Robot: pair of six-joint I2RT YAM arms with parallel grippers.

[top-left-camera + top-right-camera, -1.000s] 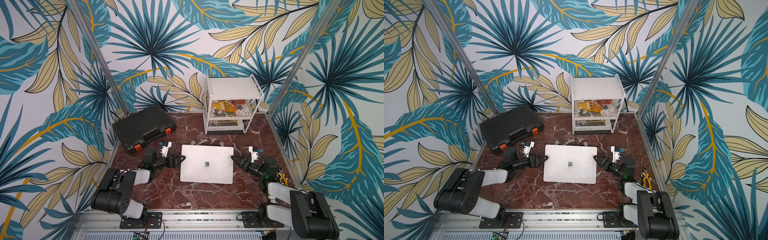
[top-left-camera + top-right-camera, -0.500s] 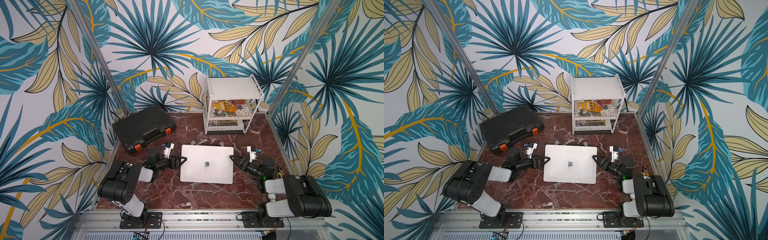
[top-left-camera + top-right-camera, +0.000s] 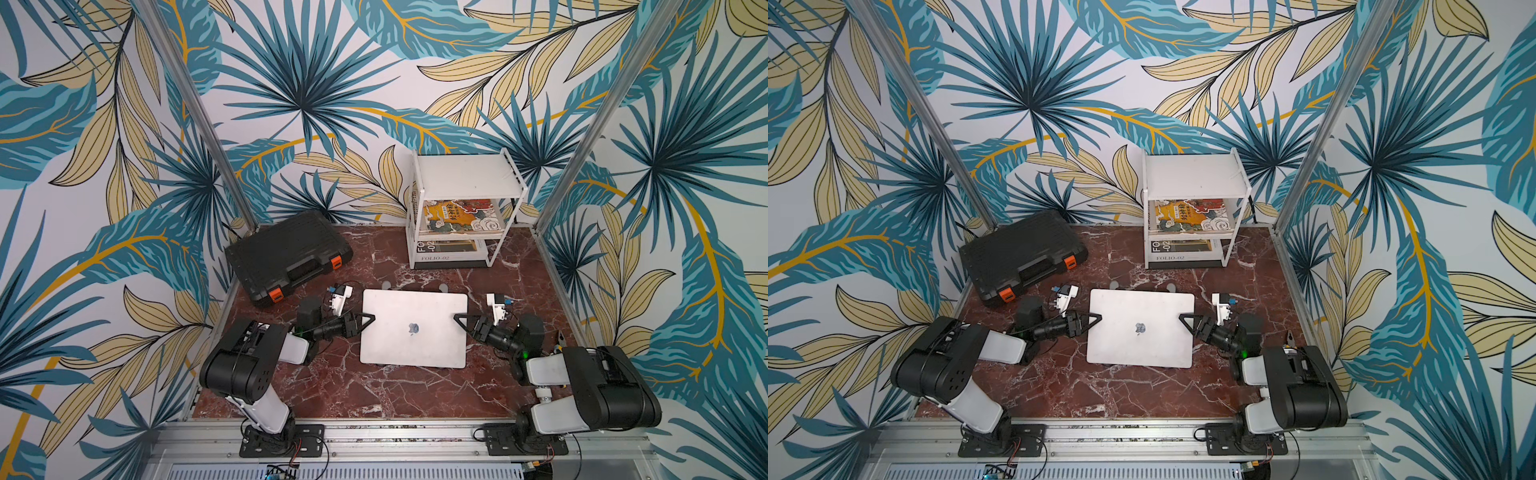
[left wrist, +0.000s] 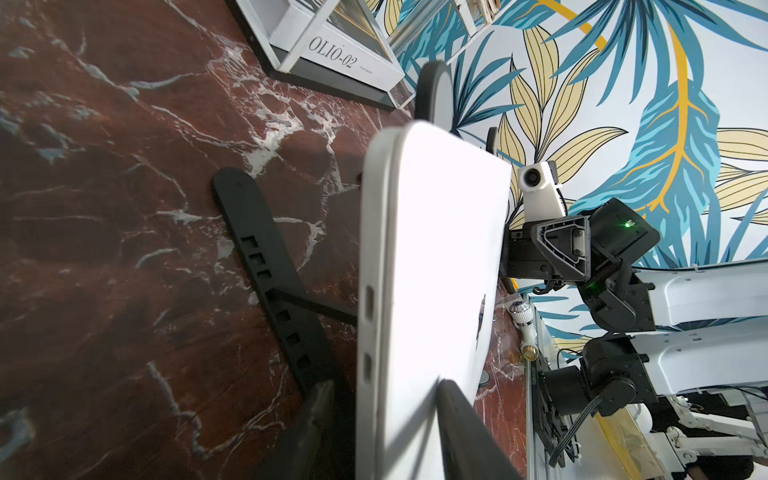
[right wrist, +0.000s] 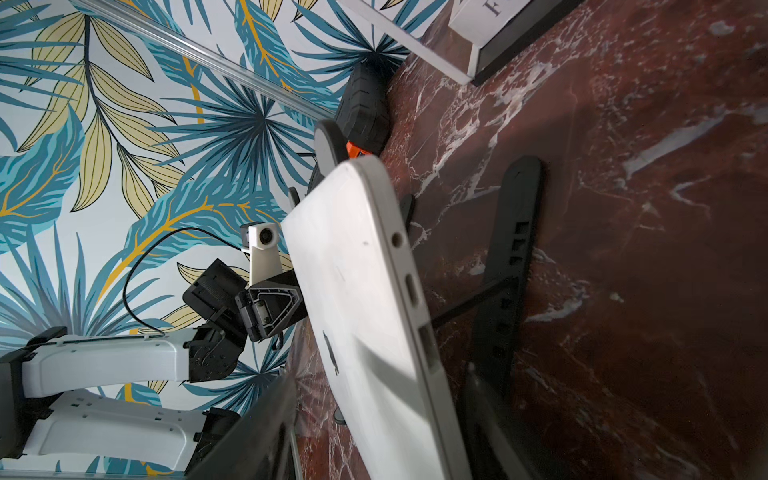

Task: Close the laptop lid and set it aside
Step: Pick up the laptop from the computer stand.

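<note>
The left gripper (image 3: pixel 368 318) has its jaws astride the left side edge of the laptop (image 3: pixel 413 345), one finger (image 4: pixel 465 424) over the lid and one under the base. The jaws have drawn in from a wide spread over the last second. The left wrist view does not settle whether both now press on the metal. The right gripper (image 3: pixel 458 319) is spread and straddles the opposite side edge. Table shows between its upper finger (image 5: pixel 257 432) and the lid, so there is no contact there. Both arms have leaned in; the tips sit about where they were.

The laptop has not shifted. It lies mid-table between the two grippers, raised off the marble table (image 3: pixel 374 399) on a black slotted stand (image 4: pixel 266 266). The laptop lid (image 3: pixel 1142 349) is fully down, logo up.

Judgement: closing is complete. A two-sided pick-up is being set, with the left side ahead of the right. Setting aside is not begun.

Count:
- grippers, two
- laptop, one
- stand, one
- black case (image 3: pixel 286 249), one, with two orange latches (image 3: pixel 335 262)
- white shelf rack (image 3: pixel 469 174), one, three tiers, a book on each of the lower two
</note>
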